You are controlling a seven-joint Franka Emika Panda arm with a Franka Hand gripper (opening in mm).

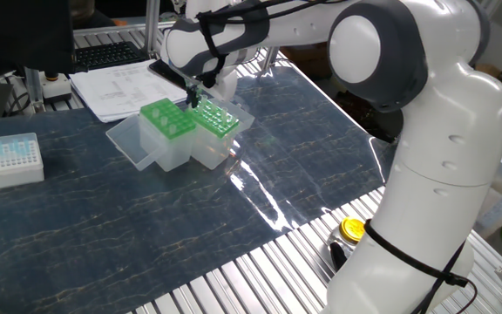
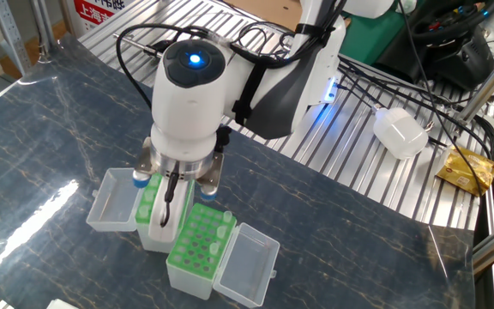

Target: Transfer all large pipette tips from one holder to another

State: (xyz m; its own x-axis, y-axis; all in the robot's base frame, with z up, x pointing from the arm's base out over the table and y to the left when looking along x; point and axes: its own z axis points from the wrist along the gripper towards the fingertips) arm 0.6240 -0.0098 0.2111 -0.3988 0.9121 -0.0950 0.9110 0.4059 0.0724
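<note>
Two green-topped holders stand side by side with their clear lids open: the left holder (image 1: 166,119) (image 2: 149,206) and the right holder (image 1: 214,118) (image 2: 197,249). A few large pipette tips (image 2: 226,218) stand in the right holder's far rows. My gripper (image 1: 193,96) hangs over the seam between the holders, its dark fingers close together and apparently shut on a tip that is barely visible. The right holder sits skewed beneath it. In the other fixed view the wrist (image 2: 187,103) hides the fingertips.
A small white box (image 1: 9,159) of short bluish tips stands at the mat's left end. Papers (image 1: 120,87) lie behind the holders. A jar with a yellow lid (image 1: 352,228) rests on the slatted bench, and cables and a white adapter (image 2: 400,133) lie at the back.
</note>
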